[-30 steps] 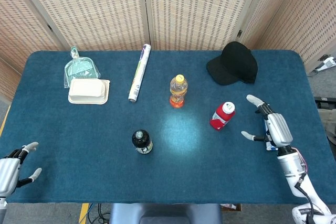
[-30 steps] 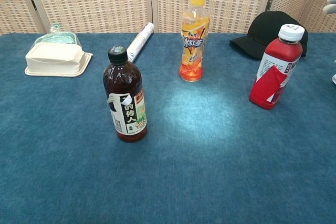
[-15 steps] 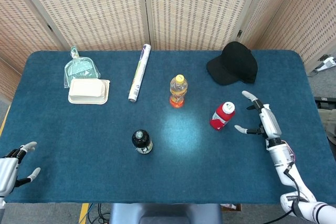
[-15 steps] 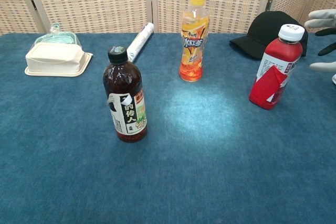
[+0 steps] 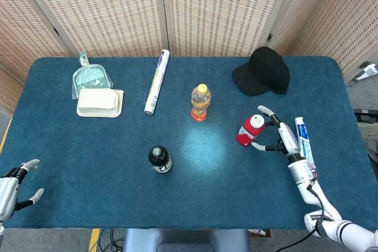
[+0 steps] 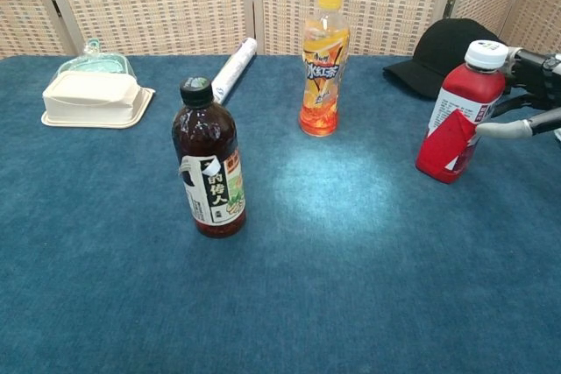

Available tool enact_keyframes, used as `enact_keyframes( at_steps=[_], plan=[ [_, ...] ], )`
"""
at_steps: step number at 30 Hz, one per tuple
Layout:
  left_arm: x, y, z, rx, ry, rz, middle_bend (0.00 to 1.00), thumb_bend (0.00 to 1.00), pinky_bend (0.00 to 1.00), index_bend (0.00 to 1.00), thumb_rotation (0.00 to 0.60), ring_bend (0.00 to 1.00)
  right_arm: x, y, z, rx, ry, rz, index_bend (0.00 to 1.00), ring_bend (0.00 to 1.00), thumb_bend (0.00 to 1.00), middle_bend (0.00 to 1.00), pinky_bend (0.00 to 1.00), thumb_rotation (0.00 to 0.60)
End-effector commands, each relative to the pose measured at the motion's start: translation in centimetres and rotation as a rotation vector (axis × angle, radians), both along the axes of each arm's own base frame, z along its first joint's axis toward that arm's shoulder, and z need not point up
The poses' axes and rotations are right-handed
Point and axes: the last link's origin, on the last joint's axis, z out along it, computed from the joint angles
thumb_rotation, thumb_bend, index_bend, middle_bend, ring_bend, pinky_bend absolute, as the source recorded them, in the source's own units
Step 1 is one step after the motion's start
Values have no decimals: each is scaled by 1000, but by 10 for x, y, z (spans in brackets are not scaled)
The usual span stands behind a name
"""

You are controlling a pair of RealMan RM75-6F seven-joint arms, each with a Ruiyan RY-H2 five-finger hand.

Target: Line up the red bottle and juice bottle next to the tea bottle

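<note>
Head view: right hand (image 5: 277,136) spread wide, fingertips (image 5: 257,146) touching upright red bottle (image 5: 250,130), no grip.

the right hand (image 5: 277,136) has slid leftward across the lower right of the head view, from well apart to right against the red bottle (image 5: 250,130), fingers spread around its side. a toothpaste tube (image 5: 302,140), previously hidden beneath the hand, now shows just right of it.
</note>
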Motion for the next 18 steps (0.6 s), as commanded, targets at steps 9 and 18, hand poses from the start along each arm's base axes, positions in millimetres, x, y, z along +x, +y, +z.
enact_keyframes(
  at_steps=[9, 18],
  plan=[
    [0, 0, 2, 5, -7, 3, 332, 206, 554, 415, 600, 364, 5, -9, -18, 38, -47, -25, 120, 114, 47, 179, 310, 600],
    [0, -1, 5, 13, -12, 4, 332, 206, 554, 415, 600, 364, 4, -14, -25, 37, -49, -47, 289, 264, 72, 339, 450, 600]
  ],
)
